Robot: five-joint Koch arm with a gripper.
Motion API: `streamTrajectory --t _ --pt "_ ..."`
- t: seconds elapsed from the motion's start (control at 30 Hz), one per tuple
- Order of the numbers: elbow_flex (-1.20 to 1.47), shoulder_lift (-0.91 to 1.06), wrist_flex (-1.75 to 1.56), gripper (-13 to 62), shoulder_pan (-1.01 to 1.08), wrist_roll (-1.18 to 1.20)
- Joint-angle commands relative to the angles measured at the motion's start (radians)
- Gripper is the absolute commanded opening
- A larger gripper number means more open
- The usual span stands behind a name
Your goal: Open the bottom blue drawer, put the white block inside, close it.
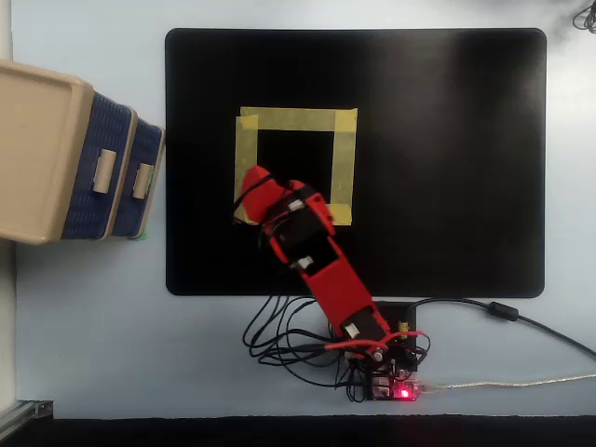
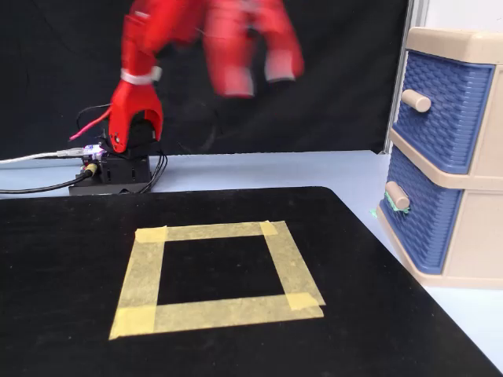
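Observation:
The bottom blue drawer (image 1: 149, 179) (image 2: 416, 228) sits pushed into the beige cabinet (image 1: 37, 149) (image 2: 475, 236), its beige handle (image 2: 397, 196) sticking out. The white block is hidden from both views. My red gripper (image 2: 259, 71) is raised well away from the cabinet and motion-blurred in the fixed view, where two separate finger shapes show with a gap between them. In the overhead view the gripper (image 1: 253, 183) hangs over the lower left corner of the tape square. Nothing shows between the fingers.
The upper blue drawer (image 2: 444, 110) (image 1: 98, 168) is also pushed in. A yellow tape square (image 1: 296, 119) (image 2: 212, 232) marks the black mat (image 1: 447, 168). The arm's base, board (image 1: 391, 384) (image 2: 102, 161) and loose cables lie at the mat's edge.

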Motion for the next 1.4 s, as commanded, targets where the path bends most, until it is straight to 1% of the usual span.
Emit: streamTrajectory --t 0.0,0.03,0.17,0.3,0.43,0.53,0.6,0.83,1.37 --pt "0.098 0.196 0.064 33.8 0.075 0.225" --pt "0.245 0.285 0.060 33.8 0.164 0.364" --pt "0.747 0.492 -0.032 33.7 0.525 0.841" --pt "1.256 0.690 -0.276 33.8 0.753 1.124" --pt "1.718 0.902 -0.537 34.0 0.857 1.247" --pt "1.907 0.942 -0.584 34.4 0.861 1.255" --pt "1.956 0.943 -0.568 34.1 0.861 1.252" --pt "1.970 0.942 -0.324 34.9 0.862 1.247" --pt "1.965 0.942 -0.330 34.9 0.857 1.250"
